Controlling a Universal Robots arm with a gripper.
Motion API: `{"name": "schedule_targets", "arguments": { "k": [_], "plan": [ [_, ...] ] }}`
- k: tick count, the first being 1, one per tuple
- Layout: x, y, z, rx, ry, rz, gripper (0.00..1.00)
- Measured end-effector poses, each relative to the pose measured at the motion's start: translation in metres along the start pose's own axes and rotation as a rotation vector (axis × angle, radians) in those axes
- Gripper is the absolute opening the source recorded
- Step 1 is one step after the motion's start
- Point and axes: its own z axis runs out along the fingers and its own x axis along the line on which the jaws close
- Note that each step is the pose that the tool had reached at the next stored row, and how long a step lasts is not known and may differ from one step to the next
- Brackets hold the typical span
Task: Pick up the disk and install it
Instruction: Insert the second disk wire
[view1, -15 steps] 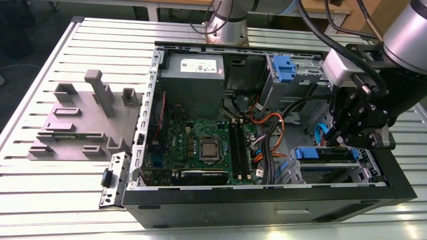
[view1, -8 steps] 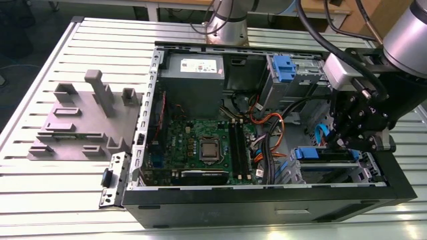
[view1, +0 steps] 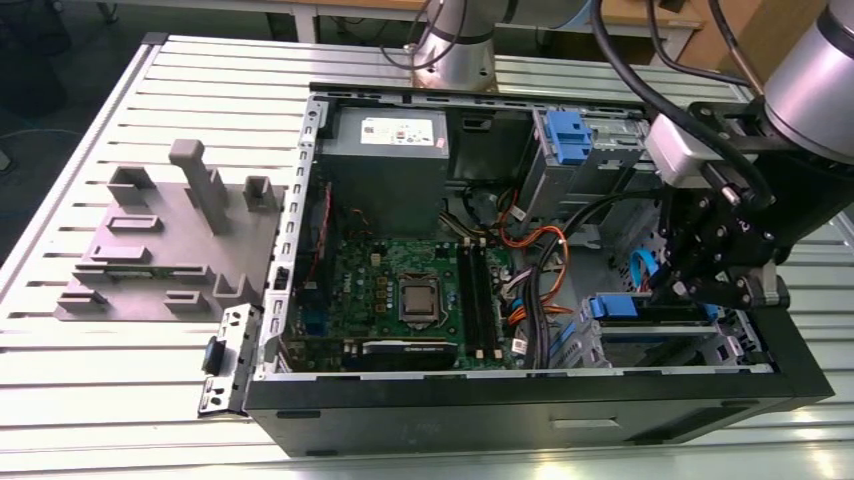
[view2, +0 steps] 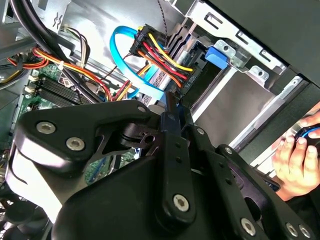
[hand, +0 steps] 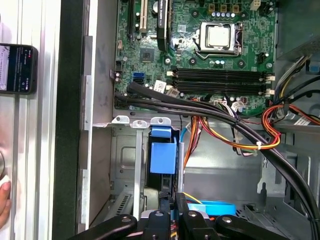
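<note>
One arm, one job: the gripper (view1: 701, 282) is down inside the open PC case (view1: 534, 410), over the drive cage (hand: 122, 170) at the exterior view's right end.
Hand state: fingers (view2: 170, 120) are pulled in narrow, pretty much together in both wrist views. Honestly can't tell if they're nipping a thin edge or nothing at all.
Disk: the disk (hand: 162, 157) sits down in that cage with its blue bracket towards the wrist cameras, right off the fingertips. Touching or just shy of it, I can't call it.
Seating: my guess is it's in its slot. Whether it's fully home isn't visible.
Cables: a blue data cable (view2: 122, 55) and a red/yellow/black power plug (view2: 160, 50) hang just beside the bay. An orange and black wire bundle (hand: 235, 125) runs between the motherboard (hand: 200, 55) and the cage.
Bystander stuff: a person's hand (view2: 295, 155) is at the case's edge, and a phone (hand: 17, 67) lies on the slatted table (view1: 134, 400).
Risk 1: a finger hooks a cable loop, because the wiring sits so close to the bay, and a plug gets yanked.
Risk 2: if the drive is a bit skewed in the cage, a push could jam it or crack the plastic bracket.
Risk 3: a narrow pinch on smooth plastic could just slip off.
Risk 4: that hand is near the working end, so there's a pinch hazard if either one strays.
</note>
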Motion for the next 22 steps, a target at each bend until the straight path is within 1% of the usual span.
{"name": "schedule_targets", "arguments": {
  "k": [13,19,22],
  "plan": [
    [0.0003,0.0000,0.0037,0.0000,0.0001,0.000,0.16],
    [0.0007,0.0000,0.0078,0.0000,0.0003,0.000,0.16],
    [0.0008,0.0000,0.0083,0.0000,0.0004,0.000,0.16]
  ]
}}
